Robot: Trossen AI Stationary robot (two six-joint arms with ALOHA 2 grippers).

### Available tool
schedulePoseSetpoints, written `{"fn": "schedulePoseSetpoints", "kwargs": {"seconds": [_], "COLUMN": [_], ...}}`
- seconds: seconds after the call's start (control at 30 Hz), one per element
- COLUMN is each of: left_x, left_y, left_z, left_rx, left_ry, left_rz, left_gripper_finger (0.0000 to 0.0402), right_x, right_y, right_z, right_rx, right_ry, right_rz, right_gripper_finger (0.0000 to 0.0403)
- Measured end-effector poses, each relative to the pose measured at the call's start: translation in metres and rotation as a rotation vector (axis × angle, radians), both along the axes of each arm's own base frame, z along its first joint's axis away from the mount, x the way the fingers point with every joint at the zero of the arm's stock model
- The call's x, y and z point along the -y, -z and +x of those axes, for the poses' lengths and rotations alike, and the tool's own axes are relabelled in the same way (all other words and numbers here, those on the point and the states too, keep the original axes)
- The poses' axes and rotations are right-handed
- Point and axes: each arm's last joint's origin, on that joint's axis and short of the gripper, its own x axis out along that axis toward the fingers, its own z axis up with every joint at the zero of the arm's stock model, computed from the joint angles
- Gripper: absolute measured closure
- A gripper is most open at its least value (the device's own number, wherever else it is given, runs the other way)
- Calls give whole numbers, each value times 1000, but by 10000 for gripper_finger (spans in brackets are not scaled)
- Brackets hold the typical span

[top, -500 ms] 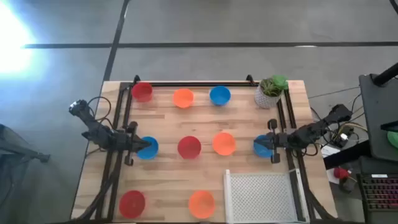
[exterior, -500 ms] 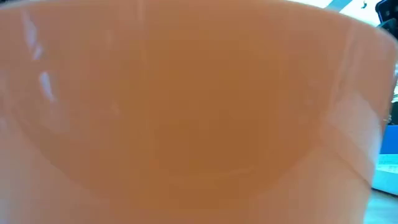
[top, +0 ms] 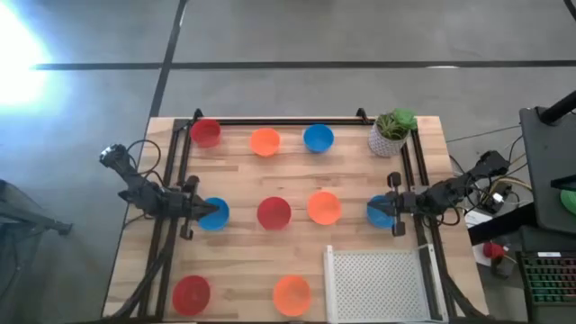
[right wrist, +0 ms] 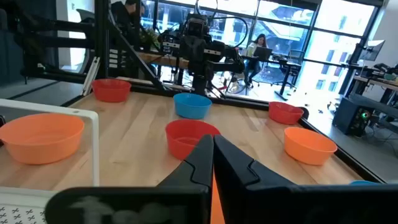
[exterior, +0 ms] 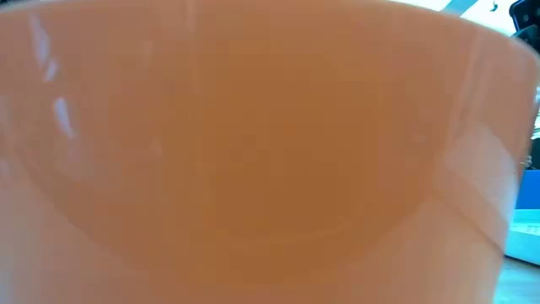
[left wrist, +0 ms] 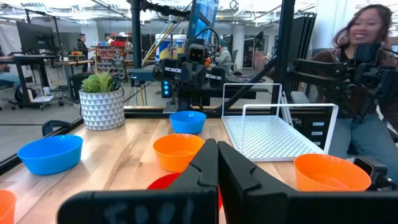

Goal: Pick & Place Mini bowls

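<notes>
Item: mini bowls, nine, spread over a wooden worktop [top: 243, 247].
- Far edge: red bowl [top: 206, 132], orange bowl [top: 265, 141], blue bowl [top: 318, 138], in a row; a white pot with a green plant [top: 391, 131] at the far right corner.
- Middle row: blue bowl [top: 214, 213] by the left edge, red bowl [top: 274, 212], orange bowl [top: 324, 207], blue bowl [top: 380, 211] by the right edge.
- Near edge: red bowl [top: 191, 292], orange bowl [top: 291, 294], the latter pressed up against the low camera.
- White perforated tray [top: 373, 284] with a wire rail, near right corner, nothing in it.

Left tool [top: 200, 211]: clenched, holding nothing, high at the left edge, tip above the rim of the left blue bowl.
Right tool [top: 392, 207]: clenched, holding nothing, high at the right edge, tip over the right blue bowl.

Governing relation: each tool points inward along the middle row, its blue bowl directly below and nearest; bowls are round, so no long axis. The right arm is nearer the tray, the likely drop place.

Room: bowls stand well apart; frame rails run along both side edges.
</notes>
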Motion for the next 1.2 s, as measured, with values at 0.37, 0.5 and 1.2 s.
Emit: {"fn": "schedulePoseSetpoints", "kwargs": {"seconds": [0.37,0.5,1.2], "left_x": [0,0,0], "left_y": [0,0,0], "left_z": [0,0,0], "left_rx": [0,0,0], "left_ry": [0,0,0], "left_rz": [0,0,0], "left_gripper_finger": [402,402,402], "right_x": [0,0,3], "right_y": [0,0,-32], "right_z": [0,0,-5], "right_rx": [0,0,303], "right_ry": [0,0,-6], "right_rz": [0,0,160], "right_gripper_finger": [394,394,394]}}
